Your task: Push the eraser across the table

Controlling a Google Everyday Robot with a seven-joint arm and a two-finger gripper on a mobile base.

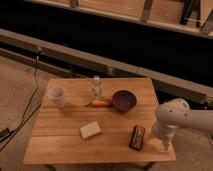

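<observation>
The eraser is a small flat black block with an orange-red stripe. It lies on the light-wood table, near the front right corner. My white arm comes in from the right. The gripper hangs at the table's front right edge, just right of the eraser and a short gap from it.
A pale cream sponge-like block lies at front centre. A carrot, a small clear bottle, a dark purple bowl and a white cup stand across the back half. A cable runs on the floor left.
</observation>
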